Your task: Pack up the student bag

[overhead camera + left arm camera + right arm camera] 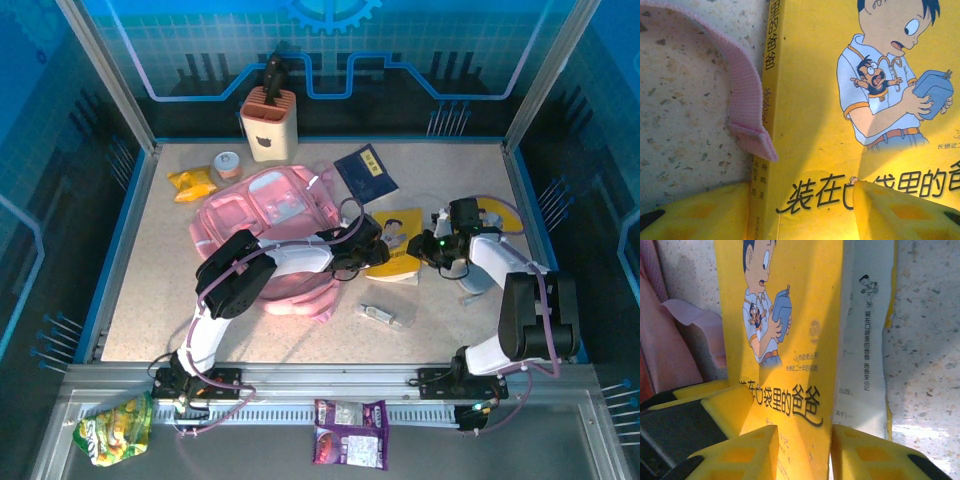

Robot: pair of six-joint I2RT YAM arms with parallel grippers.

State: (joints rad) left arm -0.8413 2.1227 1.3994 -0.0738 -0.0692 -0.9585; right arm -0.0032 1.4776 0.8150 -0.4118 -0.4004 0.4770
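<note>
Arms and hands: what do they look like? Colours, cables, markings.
Matching pair: left arm and right arm have white links, black joint housings, purple cables looped alongside. Green light by the right wrist. The left hand and right hand have yellow block fingers with black patches.

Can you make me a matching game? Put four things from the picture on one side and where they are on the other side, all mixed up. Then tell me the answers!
Things:
1. soft pink fabric backpack
2. flat dark blue book
3. crinkly green snack bag
4. beige holder box with dark handles sticking out

Places:
A. on the metal ledge, near-left corner
B. standing at the far edge of the speckled table
C. in the middle of the table
D. lying flat, just right of the backpack's far end

Pairs: 1-C, 2-D, 3-A, 4-B
</note>
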